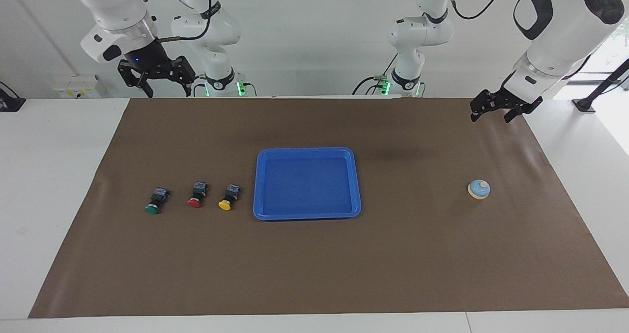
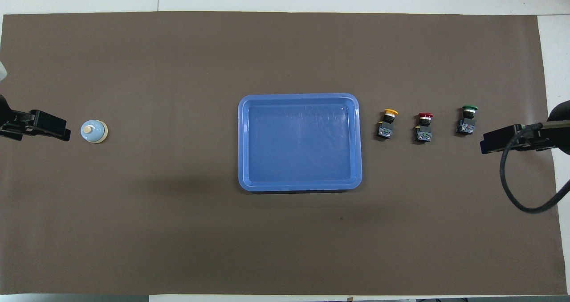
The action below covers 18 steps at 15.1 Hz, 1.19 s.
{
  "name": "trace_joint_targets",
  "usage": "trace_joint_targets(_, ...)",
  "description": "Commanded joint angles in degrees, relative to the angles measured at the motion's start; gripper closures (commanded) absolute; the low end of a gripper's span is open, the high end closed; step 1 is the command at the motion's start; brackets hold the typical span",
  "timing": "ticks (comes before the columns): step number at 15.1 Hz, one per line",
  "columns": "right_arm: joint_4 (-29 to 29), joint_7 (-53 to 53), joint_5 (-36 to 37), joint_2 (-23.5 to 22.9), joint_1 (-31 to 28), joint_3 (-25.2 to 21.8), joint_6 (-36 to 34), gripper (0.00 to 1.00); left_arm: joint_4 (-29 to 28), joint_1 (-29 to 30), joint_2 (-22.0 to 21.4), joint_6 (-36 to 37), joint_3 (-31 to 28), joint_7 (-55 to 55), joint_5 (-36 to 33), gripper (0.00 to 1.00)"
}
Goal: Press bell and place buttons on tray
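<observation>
Three buttons [image 1: 195, 197] lie beside the tray [image 1: 306, 152], toward the right arm's end; bell [image 1: 478, 189] toward the left's. Right pincer [image 1: 167, 91] hangs released; left pincer [image 1: 491, 112] seemingly released too.

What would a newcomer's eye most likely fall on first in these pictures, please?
Probably the bright blue tray, bare in the middle of the brown mat. Next, the row of three buttons beside it toward the right arm's end, and the small bell alone toward the left arm's end. Both grippers, left and right, hang raised.
</observation>
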<state>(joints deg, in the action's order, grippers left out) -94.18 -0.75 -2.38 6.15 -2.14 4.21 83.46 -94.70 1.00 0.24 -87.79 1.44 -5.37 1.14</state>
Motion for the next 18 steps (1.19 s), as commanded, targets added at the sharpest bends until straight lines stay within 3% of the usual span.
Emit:
trace_joint_targets(1, -0.57, 1.45, -0.87, 0.79, -1.19, 0.45, -0.41, 0.0, -0.13, -0.21, -0.68, -0.28, -0.21, 0.36, -0.09, 0.0)
trace_joint_targets(7, -0.57, 1.45, -0.87, 0.79, -1.2, 0.45, -0.41, 0.0, -0.57, -0.55, -0.76, -0.8, -0.39, 0.36, -0.09, 0.0)
trace_joint_targets(8, -0.57, 1.45, -0.96, 0.79, -1.2, 0.45, -0.41, 0.0, -1.18, -0.3, -1.02, -2.2, -0.39, 0.44, -0.09, 0.23)
trace_joint_targets(10, -0.57, 1.45, -0.87, 0.79, -1.2, 0.54, -0.41, 0.0, -2.5, 0.58, -1.38, -3.44, -0.65, 0.18, -0.09, 0.85)
trace_joint_targets(11, -0.57, 1.45, -0.96, 0.79, -1.2, 0.54, -0.41, 0.0, -4.07, 1.54, -1.99, -4.66, -0.65, -0.17, -0.09, 0.96)
trace_joint_targets(14, -0.57, 1.45, -0.96, 0.79, -1.2, 0.54, -0.41, 0.0, -10.75, 3.22, -3.14, -11.86, -0.65, -1.75, -0.18, 0.97)
trace_joint_targets(18, -0.57, 1.45, -0.96, 0.79, -1.19, 0.45, -0.41, 0.0, -14.63, 6.03, 0.63, -21.18, -0.65, -3.24, -0.18, 0.97)
